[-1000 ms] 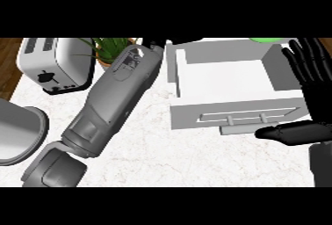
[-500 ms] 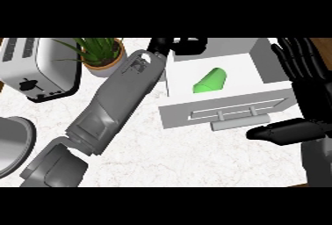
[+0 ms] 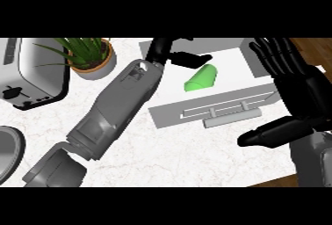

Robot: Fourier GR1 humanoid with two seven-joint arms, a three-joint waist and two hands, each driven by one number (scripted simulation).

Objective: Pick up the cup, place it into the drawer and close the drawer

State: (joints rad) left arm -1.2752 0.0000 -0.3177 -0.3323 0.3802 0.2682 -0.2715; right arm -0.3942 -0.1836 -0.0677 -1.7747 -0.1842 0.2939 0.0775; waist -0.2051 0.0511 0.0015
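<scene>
The green cup (image 3: 201, 78) lies on its side inside the open white drawer (image 3: 174, 117), tilted toward the back right. My left forearm slants up across the counter, and my left hand (image 3: 175, 53) hovers just behind and left of the cup with its fingers relaxed, apart from it. The drawer's front panel carries a bar handle (image 3: 232, 118). My right hand (image 3: 299, 92) stands open at the drawer's right end, fingers pointing up and thumb (image 3: 269, 134) sticking out left, just below the front panel.
A silver toaster (image 3: 29, 72) stands at the far left beside a potted plant (image 3: 91, 59). A grey metal pan rim (image 3: 8, 151) shows at the lower left edge. The counter's edge, with wood floor beyond, runs along the lower right.
The cup now lies in the drawer, free of my left hand, which has drawn slightly back. The drawer shows higher and more central. My right hand stays open at the right.
</scene>
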